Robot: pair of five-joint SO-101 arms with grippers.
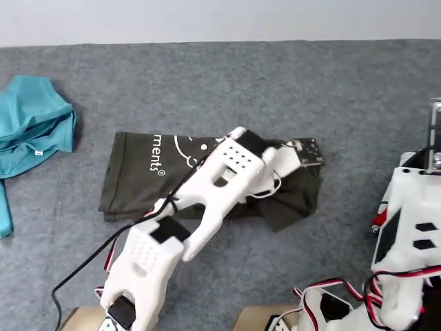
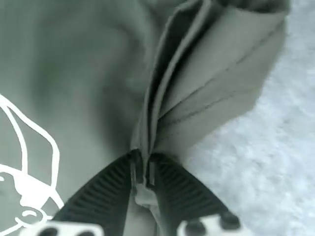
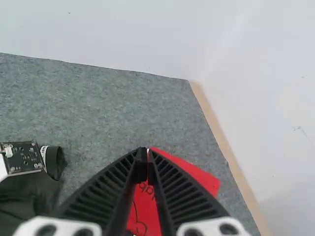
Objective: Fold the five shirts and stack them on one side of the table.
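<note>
Left gripper [image 2: 142,169] pinching fold of dark olive cotton shirt [image 2: 74,73] at end nearer right gripper [image 3: 146,157], itself clenched empty; shirt's long axis running crosswise.

I think I am working in a robot lab or test room, not a home. The table [image 1: 275,76] is covered in flat grey carpet, and behind it is a plain white wall [image 1: 207,17]. Two white plastic robot arms stand at the near side, the left arm [image 1: 207,186] and the right arm [image 1: 406,241]. They have bare red wires [image 1: 331,284] and a loose black cable [image 1: 86,263]. A small bare circuit board [image 3: 20,157] sits at the end of the left arm. A dark shirt [image 1: 131,172] and a teal shirt [image 1: 31,127] lie on the carpet.
</note>
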